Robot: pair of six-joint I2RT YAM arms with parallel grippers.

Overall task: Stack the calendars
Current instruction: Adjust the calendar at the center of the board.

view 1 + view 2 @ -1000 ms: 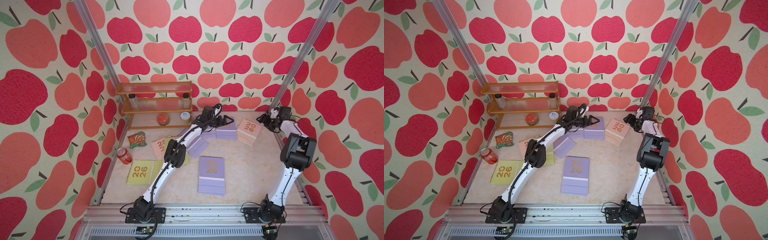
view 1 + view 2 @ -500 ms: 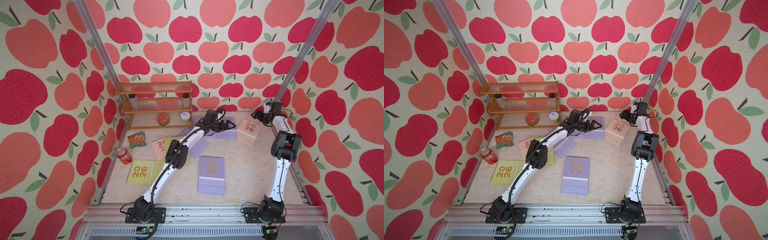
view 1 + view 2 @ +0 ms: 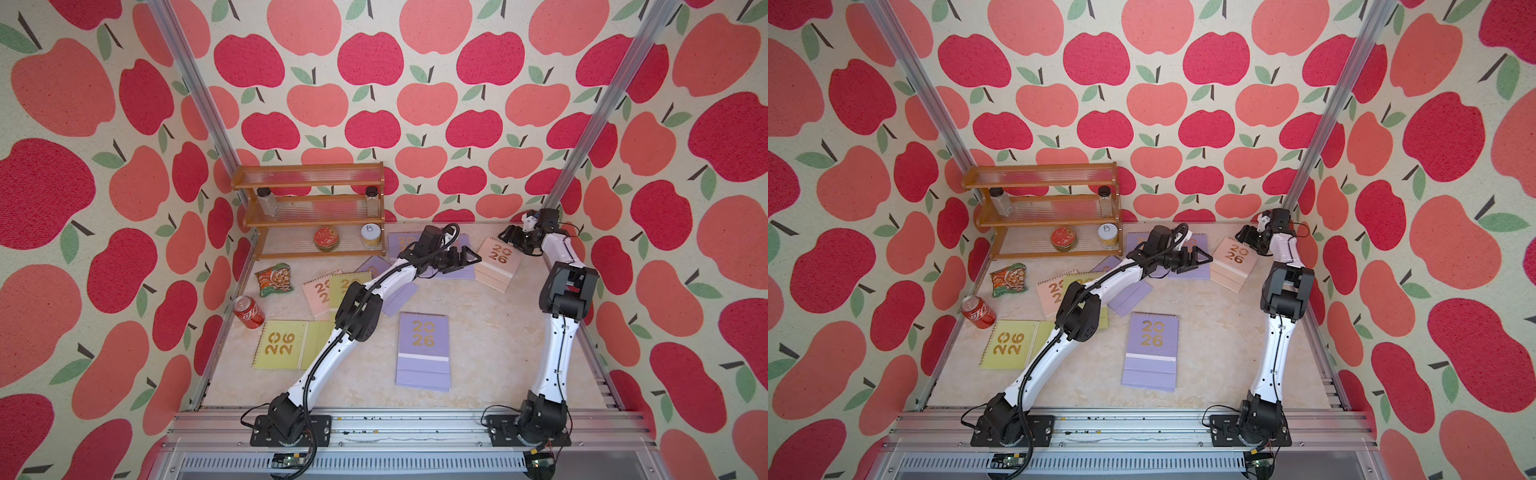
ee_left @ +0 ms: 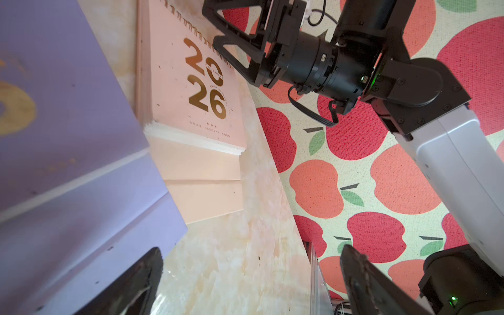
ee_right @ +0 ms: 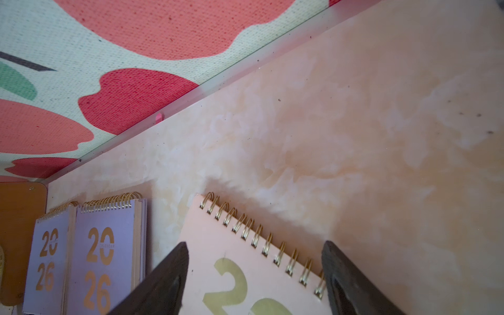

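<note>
Gold foil numerals reading "2026" are carried by every calendar in view. On the pale pink calendar (image 4: 174, 81) a small word across the zero can be made out as "CALENDAR", while the finer print beneath is too small to be read. A handwritten "8" is seen on the lid of the jar (image 3: 370, 235) on the lowest tier of the wooden rack (image 3: 309, 176). White script is printed on the red can (image 3: 248, 312) but cannot be read, nor can the lettering on the snack packet (image 3: 273, 280).

Two lilac calendars (image 5: 105, 253) are laid side by side just beside the rack's end nearest the right arm. The pale pink calendar is found past them, farther from the rack and close to the back wall. The right gripper (image 5: 253, 244) is poised over this calendar's spiral-bound edge, its jaws parted partway and set astride the wire rings. Nothing is gripped, and contact cannot be confirmed. The left gripper (image 4: 252, 259) is spread to its widest and is empty, positioned at the edge of the lilac pair and pointed toward the pale pink calendar.

In front of the rack, a second pink calendar (image 3: 318, 293) is overlapped by a yellow-green calendar (image 3: 351, 286). A flat yellow-green calendar (image 3: 282, 345) and a front lilac calendar (image 3: 423, 351) are laid farther forward of it.
</note>
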